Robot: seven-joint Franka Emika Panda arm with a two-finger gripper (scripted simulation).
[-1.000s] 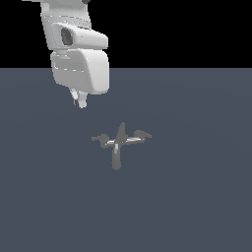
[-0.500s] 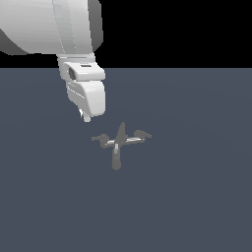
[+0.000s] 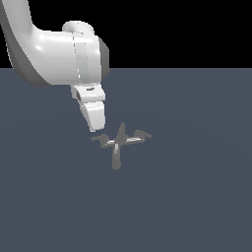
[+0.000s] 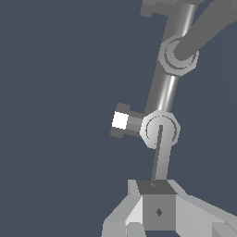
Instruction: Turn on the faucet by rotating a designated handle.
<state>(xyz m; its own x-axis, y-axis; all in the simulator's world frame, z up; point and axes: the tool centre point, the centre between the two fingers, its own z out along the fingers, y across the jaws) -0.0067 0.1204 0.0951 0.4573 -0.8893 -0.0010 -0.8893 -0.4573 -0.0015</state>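
The faucet is a small grey cross on the dark floor, with an upright fin and a spout reaching toward the camera. Its handle is the lumpy lever on the exterior view's left. My gripper hangs just above and beside that lever, not visibly touching it. In the wrist view the handle is a round hub with a blocky stub and a thin arm reaching toward my gripper. The fingers look shut together with nothing between them. The pale crossbar runs away from the hub.
A slimmer lever sticks out on the exterior view's right of the faucet. My bulky white arm fills the upper part of the exterior view's left. Flat dark blue-grey floor surrounds the fixture.
The arm has swung down and toward the exterior view's right, bringing the gripper tip from well above the faucet to just beside the left lever. The faucet has not moved.
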